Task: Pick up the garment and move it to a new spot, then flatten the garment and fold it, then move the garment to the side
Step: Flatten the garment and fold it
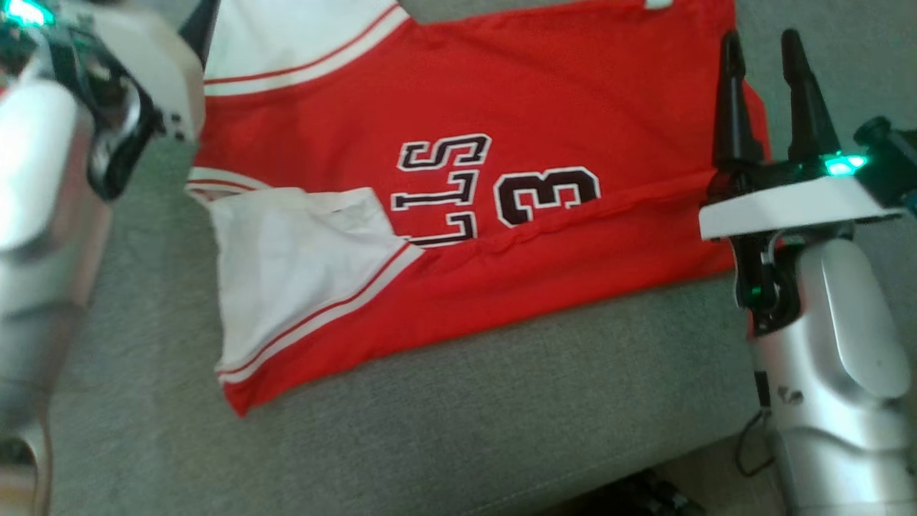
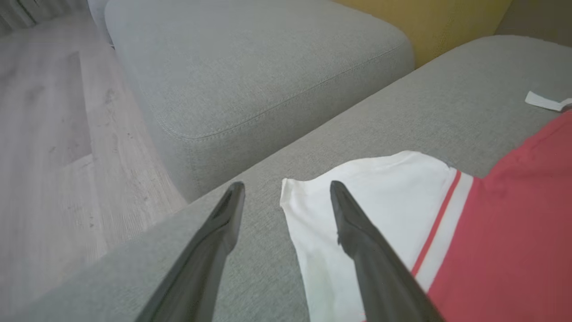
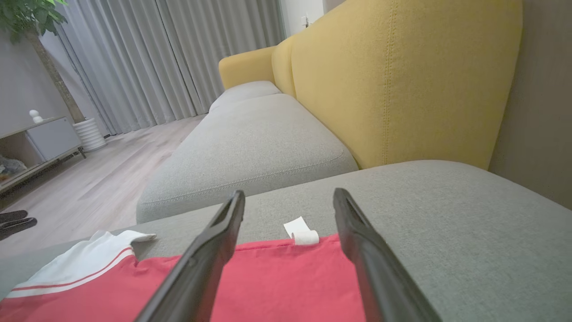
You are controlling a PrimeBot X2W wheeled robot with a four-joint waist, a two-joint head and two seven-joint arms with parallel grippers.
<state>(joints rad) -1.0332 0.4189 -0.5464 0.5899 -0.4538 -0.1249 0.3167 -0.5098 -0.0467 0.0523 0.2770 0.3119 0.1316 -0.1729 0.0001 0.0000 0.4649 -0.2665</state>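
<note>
Right hand (image 1: 761, 36) spread wide, empty, seemingly hovering over garment (image 1: 573, 93).

Grey sofa cushions (image 3: 250, 147), yellow backrest (image 3: 402, 76), grey curtains (image 3: 170, 58), pale wood floor (image 3: 103, 179)

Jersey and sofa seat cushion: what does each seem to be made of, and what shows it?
Jersey: thin, matte red knit, probably polyester; it lies limp with soft creases. Sofa seat cushion: grey woven upholstery, matte; a coarse flecked weave shows.
</note>
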